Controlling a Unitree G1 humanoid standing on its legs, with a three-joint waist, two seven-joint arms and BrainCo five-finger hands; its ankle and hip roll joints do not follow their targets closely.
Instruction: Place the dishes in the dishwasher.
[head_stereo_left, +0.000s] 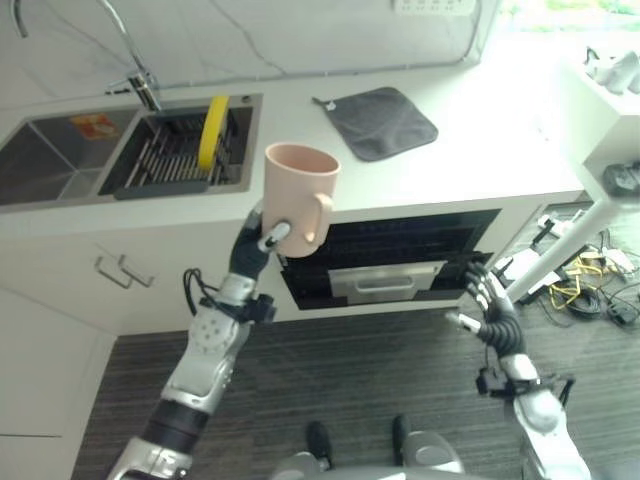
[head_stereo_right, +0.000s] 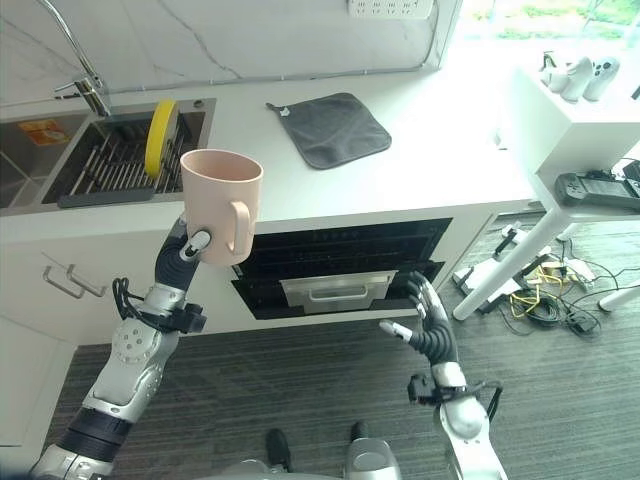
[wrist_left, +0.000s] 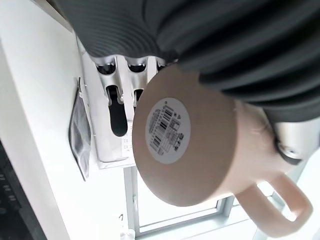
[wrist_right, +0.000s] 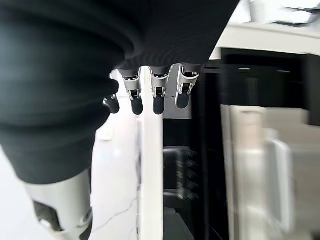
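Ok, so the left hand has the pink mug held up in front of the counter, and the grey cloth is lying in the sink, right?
Not quite. The left hand does hold the pink mug up in front of the counter, but the grey cloth lies on the counter, right of the sink, as the left eye view shows.

White countertop (head_stereo_left: 470, 150) with a dark grey cloth (head_stereo_left: 380, 122) lying flat near its back wall; a double sink (head_stereo_left: 60, 150) at the counter's left end — faucet (head_stereo_left: 135, 70) rising behind it. White side table (head_stereo_right: 570, 130) at right, tangled cables (head_stereo_right: 545, 300) on the dark floor (head_stereo_right: 300, 380) beneath.
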